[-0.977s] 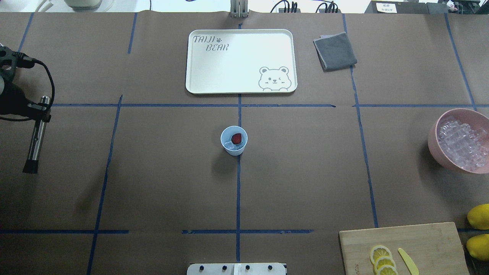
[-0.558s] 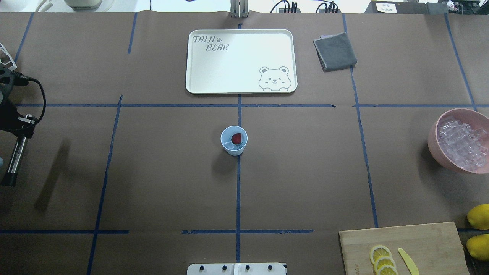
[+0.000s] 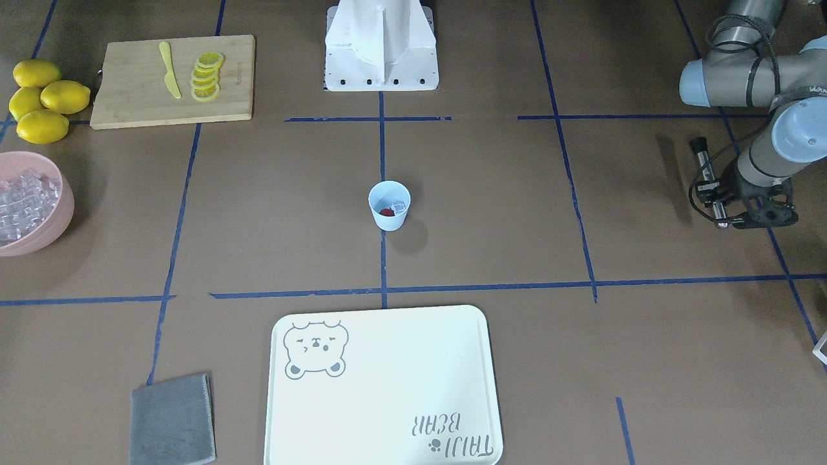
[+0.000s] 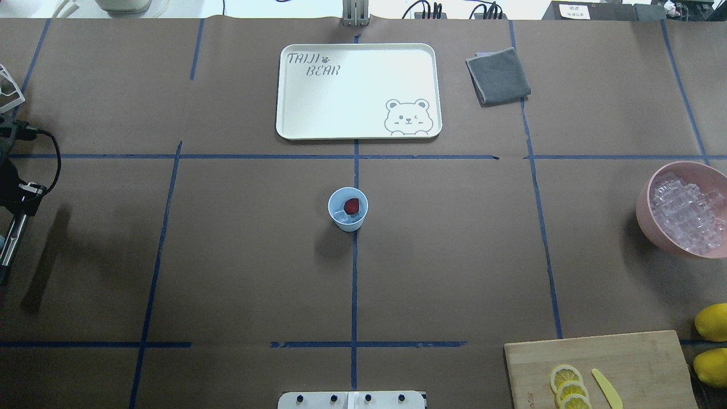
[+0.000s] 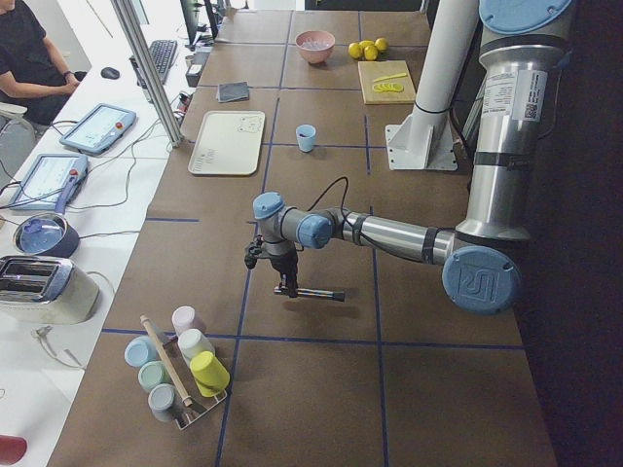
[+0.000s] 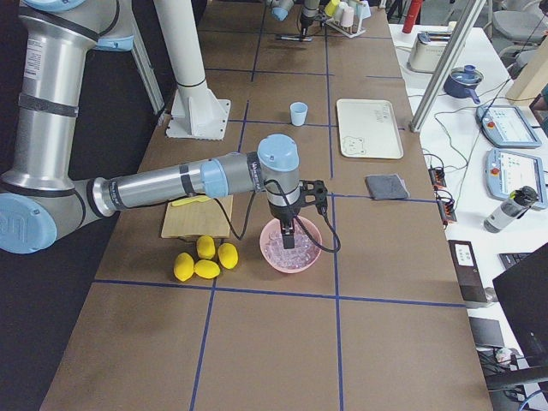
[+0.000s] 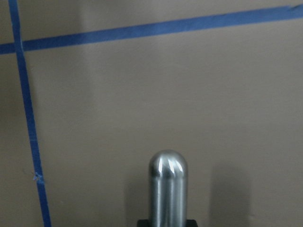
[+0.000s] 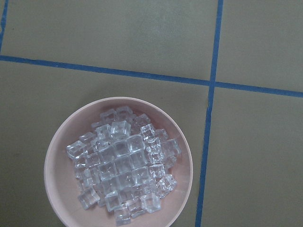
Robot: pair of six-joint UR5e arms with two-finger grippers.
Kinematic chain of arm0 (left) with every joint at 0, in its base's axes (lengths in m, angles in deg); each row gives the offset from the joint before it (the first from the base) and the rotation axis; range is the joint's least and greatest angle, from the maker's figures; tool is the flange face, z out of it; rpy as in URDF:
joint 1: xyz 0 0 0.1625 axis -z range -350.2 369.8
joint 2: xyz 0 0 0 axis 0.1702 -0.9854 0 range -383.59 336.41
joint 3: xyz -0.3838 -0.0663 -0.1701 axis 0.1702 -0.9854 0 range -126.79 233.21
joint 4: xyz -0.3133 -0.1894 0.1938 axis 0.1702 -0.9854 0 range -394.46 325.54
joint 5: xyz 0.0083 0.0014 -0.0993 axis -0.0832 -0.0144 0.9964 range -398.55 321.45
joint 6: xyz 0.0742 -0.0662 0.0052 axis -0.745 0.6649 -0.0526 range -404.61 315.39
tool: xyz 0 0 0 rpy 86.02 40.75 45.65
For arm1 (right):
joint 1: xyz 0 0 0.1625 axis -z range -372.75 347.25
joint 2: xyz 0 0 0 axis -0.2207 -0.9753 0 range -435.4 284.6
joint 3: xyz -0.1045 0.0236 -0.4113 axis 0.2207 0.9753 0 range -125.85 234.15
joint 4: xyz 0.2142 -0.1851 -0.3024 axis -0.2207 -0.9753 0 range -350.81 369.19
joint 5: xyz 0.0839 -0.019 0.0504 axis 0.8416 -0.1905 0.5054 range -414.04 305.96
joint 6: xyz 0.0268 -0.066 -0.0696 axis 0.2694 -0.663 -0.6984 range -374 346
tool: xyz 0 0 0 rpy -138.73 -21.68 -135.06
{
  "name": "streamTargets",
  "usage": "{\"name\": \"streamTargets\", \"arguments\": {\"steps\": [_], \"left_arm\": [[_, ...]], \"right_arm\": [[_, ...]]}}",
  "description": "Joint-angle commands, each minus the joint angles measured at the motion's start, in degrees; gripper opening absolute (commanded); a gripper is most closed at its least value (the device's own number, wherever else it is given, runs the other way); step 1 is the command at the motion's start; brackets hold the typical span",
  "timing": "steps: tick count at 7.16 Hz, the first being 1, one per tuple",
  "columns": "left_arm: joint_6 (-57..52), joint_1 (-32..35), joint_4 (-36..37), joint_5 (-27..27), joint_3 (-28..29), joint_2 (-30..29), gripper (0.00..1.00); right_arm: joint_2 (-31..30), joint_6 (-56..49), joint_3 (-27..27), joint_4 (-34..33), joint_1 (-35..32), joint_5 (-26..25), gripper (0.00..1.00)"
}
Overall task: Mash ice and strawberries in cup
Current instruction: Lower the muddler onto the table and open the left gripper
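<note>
The pale blue cup (image 4: 347,209) is standing upright at the middle of the brown-papered worktop (image 4: 227,255), right on the blue tape line that runs down the centre. One small red strawberry (image 4: 351,205) is sitting inside it, together with a few clear pieces of ice (image 4: 339,216) lying against the berry at the bottom. Far out at the robot's left end of the worktop, well apart from the cup, the left arm's fingers (image 3: 718,205) are clamping tightly on a silver metal rod (image 3: 705,173) with a black end; the left wrist camera is looking along the rod's rounded steel tip (image 7: 168,172) toward bare paper and tape. The right arm is hanging over the pink bowl (image 4: 644,210) at the robot's right edge, its fingers (image 6: 288,238) pointing down above the heap of ice cubes (image 8: 120,163) filling the bowl, and whether they are open or closed I cannot tell, since only the side view is showing them. A cream bear-print tray (image 4: 358,91) is lying beyond the cup, with a folded grey cloth (image 4: 498,75) beside it. A wooden cutting board (image 4: 625,358) is carrying lemon slices (image 4: 568,386) and a yellow knife (image 4: 606,387), with whole lemons (image 3: 42,97) lying just beside it
</note>
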Motion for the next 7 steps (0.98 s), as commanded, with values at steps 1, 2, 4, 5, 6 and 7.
{"name": "streamTargets", "arguments": {"steps": [1, 2, 4, 5, 6, 7], "left_arm": [[0.1, 0.1, 0.0, 0.1, 1.6, 0.0, 0.0], [0.0, 0.2, -0.1, 0.1, 2.3, 0.0, 0.0], [0.0, 0.2, -0.1, 0.1, 2.5, 0.1, 0.0], [0.0, 0.2, -0.1, 0.1, 2.7, 0.0, 0.06], [0.0, 0.2, -0.1, 0.1, 2.8, 0.0, 0.1], [0.0, 0.2, -0.1, 0.1, 2.8, 0.1, 0.17]], "right_arm": [[-0.1, 0.0, -0.2, 0.0, -0.1, -0.1, 0.99], [-0.1, 0.0, -0.2, 0.0, -0.1, -0.1, 0.99], [-0.1, 0.0, -0.2, 0.0, -0.1, -0.1, 0.99], [0.0, 0.0, -0.2, 0.0, -0.1, -0.1, 0.99], [0.0, 0.0, -0.2, 0.0, -0.1, -0.1, 0.99], [0.0, 0.1, -0.2, 0.0, -0.1, -0.1, 0.99]]}}
